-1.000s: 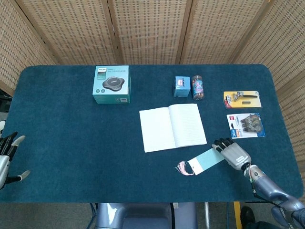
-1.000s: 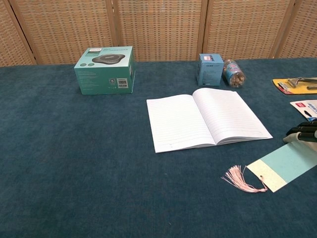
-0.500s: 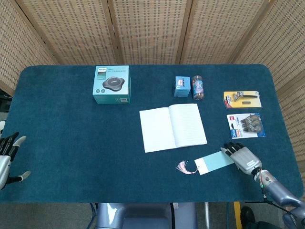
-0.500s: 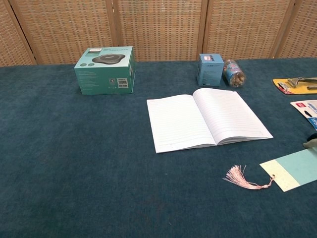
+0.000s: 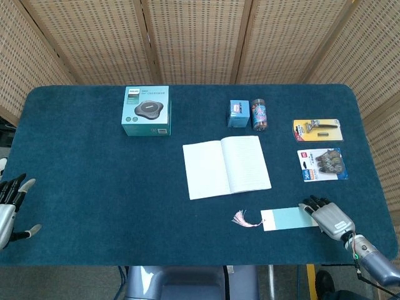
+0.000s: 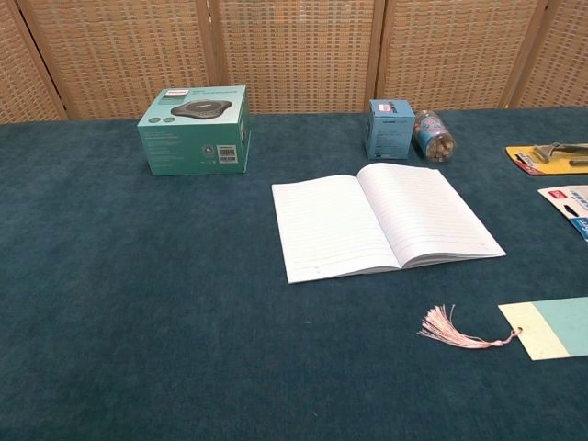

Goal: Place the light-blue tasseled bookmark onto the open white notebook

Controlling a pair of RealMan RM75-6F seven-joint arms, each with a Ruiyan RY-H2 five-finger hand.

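The light-blue bookmark (image 5: pixel 287 219) lies flat on the blue cloth near the table's front edge, its pink tassel (image 5: pixel 240 219) pointing left. It sits below and to the right of the open white notebook (image 5: pixel 226 166), apart from it. My right hand (image 5: pixel 331 217) lies palm-down at the bookmark's right end, outstretched fingers pressing on it. At the far left my left hand (image 5: pixel 9 209) hangs off the table with fingers spread, holding nothing. The chest view shows the notebook (image 6: pixel 381 225), the bookmark (image 6: pixel 551 326) and the tassel (image 6: pixel 450 329), but neither hand.
A teal speaker box (image 5: pixel 147 111) stands at the back left. A small blue box (image 5: pixel 237 114) and a jar (image 5: pixel 259 114) stand behind the notebook. Two blister packs (image 5: pixel 317 130) (image 5: pixel 322 164) lie at the right, beyond my right hand.
My right hand has drawn back to the right and toward the front edge, dragging the bookmark along. The bookmark has turned from slanted to level. The left hand has barely moved.
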